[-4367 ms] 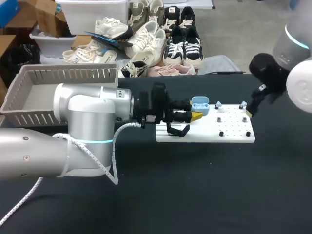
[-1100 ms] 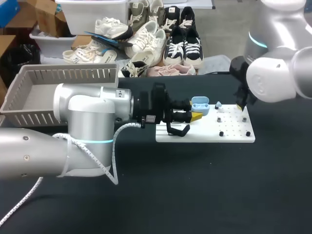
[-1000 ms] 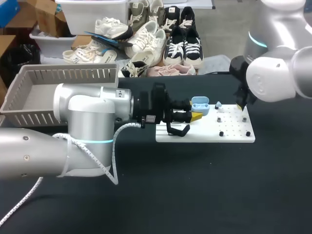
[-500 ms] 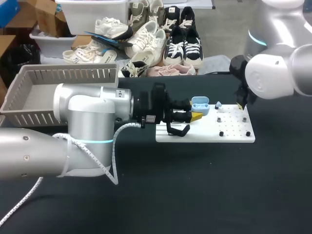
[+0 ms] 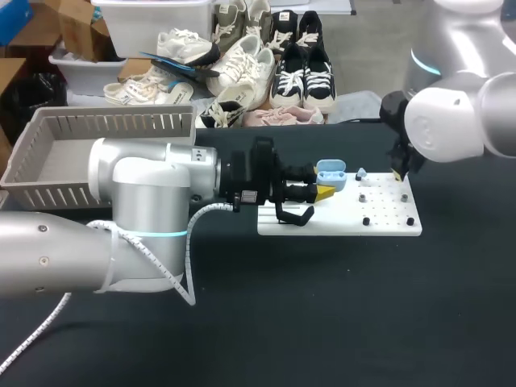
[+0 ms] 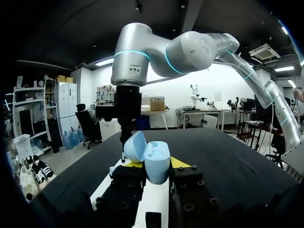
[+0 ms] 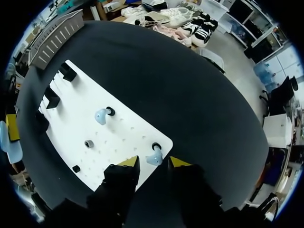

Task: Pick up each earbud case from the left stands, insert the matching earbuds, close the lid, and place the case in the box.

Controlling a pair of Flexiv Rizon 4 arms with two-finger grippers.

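Holding the open earbud case (image 5: 331,174) at frame centre, the left gripper (image 6: 156,166) clamps it lid-up for loading. The right gripper (image 7: 152,162), fingers spread, straddles an earbud (image 7: 154,158) on the white board (image 5: 387,218), apparently preparing pickup.

You have in view | pale-blue open plastic earbud case (image 6: 151,159): 1 | small pale-blue earbuds (image 7: 101,115) (image 7: 154,158) on pegs: 2 | flat white pegboard (image 7: 118,135): 1 | grey slatted plastic box (image 5: 105,122): 1 | black stands (image 7: 68,71) (image 7: 51,98) you can count for sure: 2

Pale-blue earbud case (image 6: 151,156), lid open, upright; blue earbuds (image 7: 101,115) perched on white board (image 7: 124,135).
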